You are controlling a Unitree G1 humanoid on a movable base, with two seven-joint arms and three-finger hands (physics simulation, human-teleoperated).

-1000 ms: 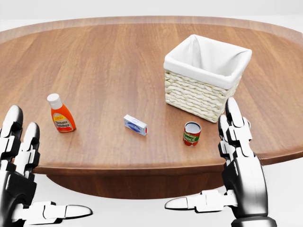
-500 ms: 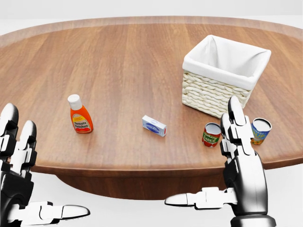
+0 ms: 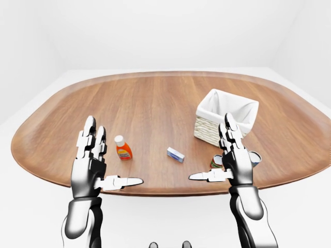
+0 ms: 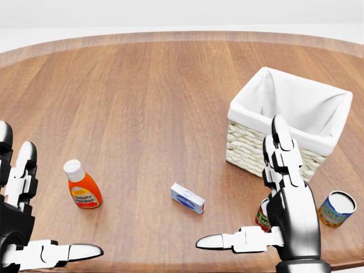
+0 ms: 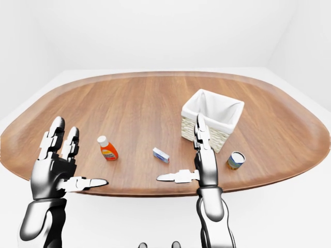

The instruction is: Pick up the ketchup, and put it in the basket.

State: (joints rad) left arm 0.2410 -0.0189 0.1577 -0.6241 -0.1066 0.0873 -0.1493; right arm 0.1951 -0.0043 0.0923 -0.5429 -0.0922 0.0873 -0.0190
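The ketchup (image 4: pixel 83 190), an orange bottle with a white cap and a red label, stands upright on the wooden table (image 4: pixel 142 96) at the head view's lower left. The wicker basket (image 4: pixel 245 149) with its white liner stands at the right, and nothing shows inside it. My left hand (image 4: pixel 54 210) is open at the bottom left, just left of the bottle and apart from it. My right hand (image 4: pixel 244 196) is open at the bottom right, below the basket, holding nothing.
A small blue-and-white box (image 4: pixel 187 198) lies between my hands. A red can (image 4: pixel 261 215) stands partly hidden behind my right hand. A blue-and-yellow can (image 4: pixel 336 209) stands at the far right. The table's near edge runs along the bottom of the head view.
The whole picture has shifted: the camera moved, so the table's things slid right and then down in the view and look larger. Both hands keep the same open pose.
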